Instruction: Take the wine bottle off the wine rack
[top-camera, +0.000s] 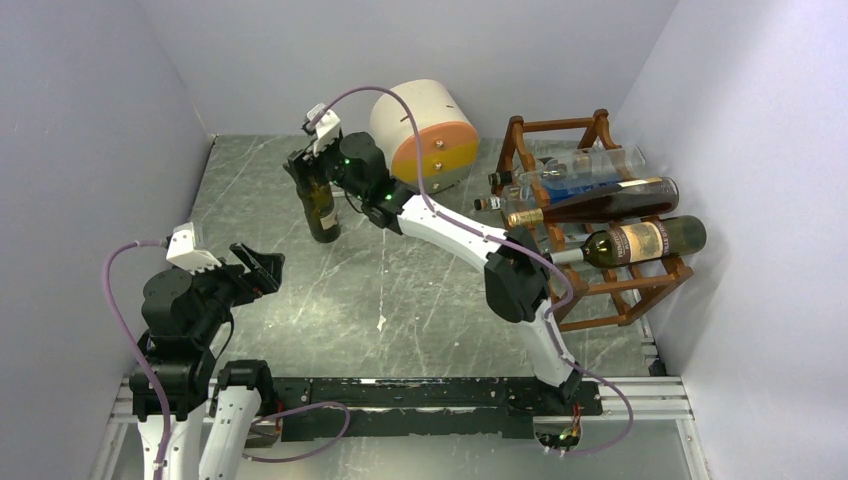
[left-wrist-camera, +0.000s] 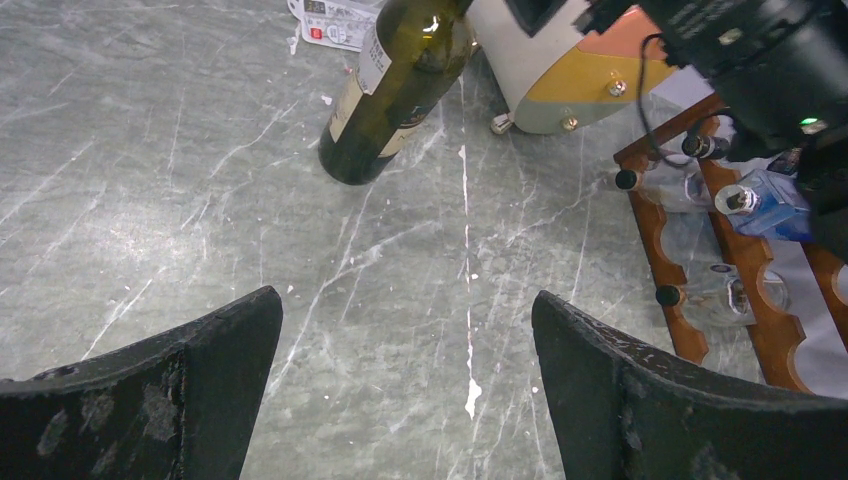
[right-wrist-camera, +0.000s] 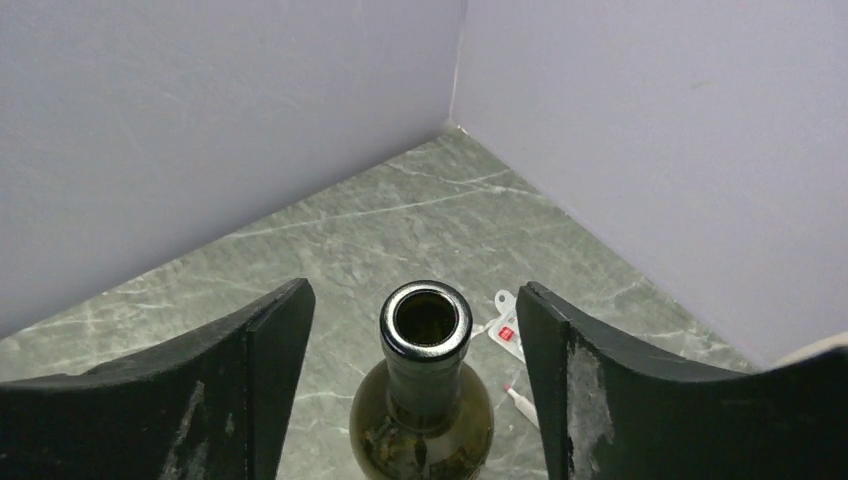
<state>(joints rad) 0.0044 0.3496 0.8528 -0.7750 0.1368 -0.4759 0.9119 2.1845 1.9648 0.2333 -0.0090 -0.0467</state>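
Top external, one bottle (top-camera: 322, 205) upright on table (top-camera: 420, 300), several racked bottles (top-camera: 600, 205), one rack (top-camera: 640, 290), right gripper (top-camera: 306, 165) parted around upright bottle's neck, not touching, left gripper (top-camera: 262, 270) wide, empty.

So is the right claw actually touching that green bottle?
Apart. In the right wrist view, the right gripper stands open around the bottle neck, with table showing between it and each finger.

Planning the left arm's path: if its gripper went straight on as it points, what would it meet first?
Probably the wine bottle standing ahead of the left gripper, slightly left of centre, with bare table between. Depth is unclear; a downward tilt might reach the table first.
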